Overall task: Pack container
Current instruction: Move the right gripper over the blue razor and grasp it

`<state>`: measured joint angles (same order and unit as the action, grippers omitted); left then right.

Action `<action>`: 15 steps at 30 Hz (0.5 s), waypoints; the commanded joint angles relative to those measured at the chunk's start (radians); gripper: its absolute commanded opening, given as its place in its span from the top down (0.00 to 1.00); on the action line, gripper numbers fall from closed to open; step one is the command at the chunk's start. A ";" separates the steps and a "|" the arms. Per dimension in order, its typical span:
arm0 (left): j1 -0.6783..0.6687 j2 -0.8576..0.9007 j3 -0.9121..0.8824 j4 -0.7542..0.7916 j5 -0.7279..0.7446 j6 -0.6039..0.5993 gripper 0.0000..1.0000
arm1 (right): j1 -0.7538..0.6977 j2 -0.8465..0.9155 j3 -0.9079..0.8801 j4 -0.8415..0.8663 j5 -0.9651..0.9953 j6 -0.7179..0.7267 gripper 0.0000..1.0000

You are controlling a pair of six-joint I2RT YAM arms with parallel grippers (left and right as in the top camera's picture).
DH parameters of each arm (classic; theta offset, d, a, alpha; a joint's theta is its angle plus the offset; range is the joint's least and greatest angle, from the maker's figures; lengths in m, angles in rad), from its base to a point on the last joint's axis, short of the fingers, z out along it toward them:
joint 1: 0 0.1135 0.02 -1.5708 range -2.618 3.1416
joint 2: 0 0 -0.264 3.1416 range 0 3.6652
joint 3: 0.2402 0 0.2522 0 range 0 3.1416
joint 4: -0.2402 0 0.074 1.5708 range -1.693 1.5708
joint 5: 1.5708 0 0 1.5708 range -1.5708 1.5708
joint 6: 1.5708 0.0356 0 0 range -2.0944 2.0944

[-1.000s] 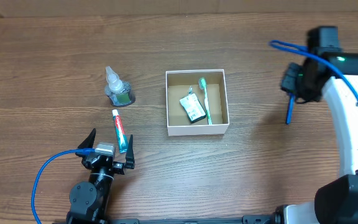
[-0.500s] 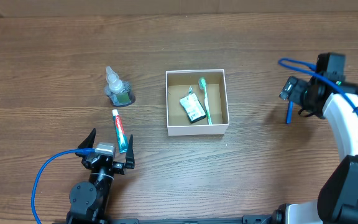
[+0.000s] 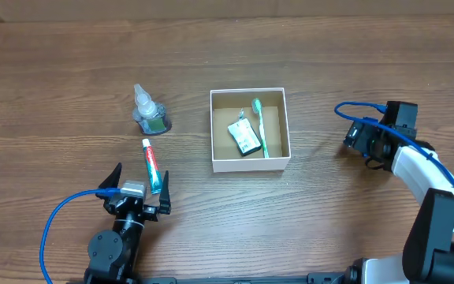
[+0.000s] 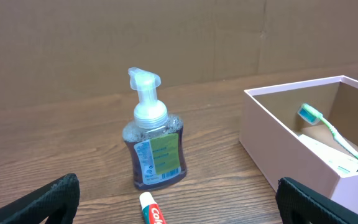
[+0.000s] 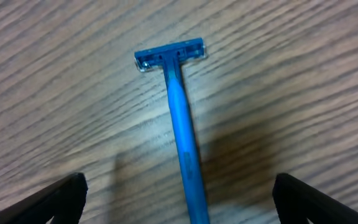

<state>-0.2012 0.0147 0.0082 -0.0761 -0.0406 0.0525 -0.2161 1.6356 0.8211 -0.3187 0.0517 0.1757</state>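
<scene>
The container (image 3: 251,164), a white-walled box with a brown inside, sits mid-table and holds a green toothbrush (image 3: 260,126) and a small packet (image 3: 244,136). A blue razor (image 5: 182,124) lies flat on the wood. My right gripper (image 5: 185,208) hangs open straight over its handle with one finger on each side, not touching it. In the overhead view the right gripper (image 3: 362,143) hides the razor. My left gripper (image 3: 136,193) stands open near the front edge, just in front of a toothpaste tube (image 3: 153,164). The left wrist view shows the tube (image 4: 153,213), the container (image 4: 291,155) and the toothbrush (image 4: 328,127).
A clear pump soap bottle (image 3: 150,112) stands left of the container; in the left wrist view the bottle (image 4: 153,146) rises just beyond the toothpaste. Blue cables loop off both arms. Bare wood lies between the container and the right gripper.
My right arm has swung down from behind the razor to right above it, and its jaws have spread wide. The left arm and all objects stayed put.
</scene>
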 commanded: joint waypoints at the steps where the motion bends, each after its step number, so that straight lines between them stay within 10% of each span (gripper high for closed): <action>1: 0.005 -0.010 -0.003 0.003 0.008 0.011 0.00 | -0.002 -0.001 -0.013 0.043 -0.001 -0.063 0.04; 15: 0.005 -0.010 -0.003 0.003 0.008 0.011 0.00 | -0.002 0.093 -0.013 0.142 0.000 -0.132 0.11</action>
<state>-0.2012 0.0151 0.0082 -0.0761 -0.0406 0.0525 -0.2161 1.6909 0.8127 -0.1894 0.0517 0.0776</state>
